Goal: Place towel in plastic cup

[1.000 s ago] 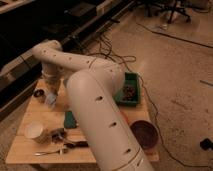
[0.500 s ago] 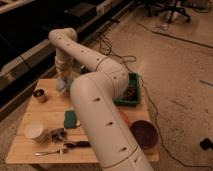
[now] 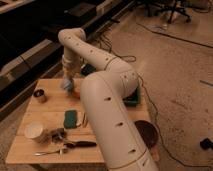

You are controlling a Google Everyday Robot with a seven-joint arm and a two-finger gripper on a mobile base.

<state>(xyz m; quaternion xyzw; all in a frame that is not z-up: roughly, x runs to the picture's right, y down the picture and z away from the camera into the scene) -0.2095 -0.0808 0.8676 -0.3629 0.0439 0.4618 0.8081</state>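
The gripper (image 3: 68, 80) is positioned just right of the metal can (image 3: 40, 95), above tabletop level. Its fingers are clamped together on the pale blue towel (image 3: 66, 86), which hangs right of the can. The green sponge (image 3: 70, 119) lies front-right of the can.

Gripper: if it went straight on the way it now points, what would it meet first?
The gripper, apparently shut on the towel, points down. It would probably meet the table first, just left of the orange fruit, though depth is unclear.
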